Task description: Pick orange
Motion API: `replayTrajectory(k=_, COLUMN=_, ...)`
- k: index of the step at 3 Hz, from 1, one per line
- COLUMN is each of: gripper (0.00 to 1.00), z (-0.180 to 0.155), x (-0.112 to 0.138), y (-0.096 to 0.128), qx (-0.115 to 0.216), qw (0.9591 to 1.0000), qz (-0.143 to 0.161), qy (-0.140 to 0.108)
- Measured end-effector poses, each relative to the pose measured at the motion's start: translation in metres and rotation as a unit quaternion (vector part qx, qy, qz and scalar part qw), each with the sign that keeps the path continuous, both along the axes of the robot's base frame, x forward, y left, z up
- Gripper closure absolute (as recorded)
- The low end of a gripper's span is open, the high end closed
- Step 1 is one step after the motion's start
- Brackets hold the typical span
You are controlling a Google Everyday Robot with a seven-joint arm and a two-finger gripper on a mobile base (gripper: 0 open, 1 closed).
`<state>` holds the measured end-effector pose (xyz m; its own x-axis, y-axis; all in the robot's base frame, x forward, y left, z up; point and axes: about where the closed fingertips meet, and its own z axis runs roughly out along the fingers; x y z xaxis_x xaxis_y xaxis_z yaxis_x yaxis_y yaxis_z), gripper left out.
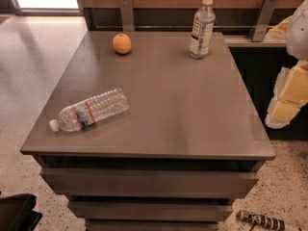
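Orange, round, matte-peeled orange (pixel 122 43) on table (pixel 192 109); end effector (pixel 288 99) far right.

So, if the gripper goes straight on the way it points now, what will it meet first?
Probably the floor. The gripper hangs at the picture's right edge, beside the table, and seems to point down. Depth is unclear; it might brush the table first. The orange is not in its line.

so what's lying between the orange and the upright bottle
Nothing: the camera view shows bare tabletop between the orange and the upright bottle. The pincer hangs beyond the tabletop's right side, away from both.
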<state>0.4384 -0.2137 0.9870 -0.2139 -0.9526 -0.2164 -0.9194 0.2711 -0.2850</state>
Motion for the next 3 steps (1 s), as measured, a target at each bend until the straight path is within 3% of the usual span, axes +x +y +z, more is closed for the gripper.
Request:
replayTrajectory(k=1, gripper=0.00, z=0.000, x=0.000, y=0.000, qx=0.000, qw=1.0000, qz=0.000, qy=0.000)
replayTrajectory(k=2, gripper=0.00, z=0.006, x=0.018, y=0.009, qx=0.031, qw=0.9993, qz=-0.001, qy=-0.021)
replayTrajectory(k=3, gripper=0.00, z=0.008, x=0.039, y=0.035, qx=0.101, qw=0.9934, qz=-0.017, qy=-0.051)
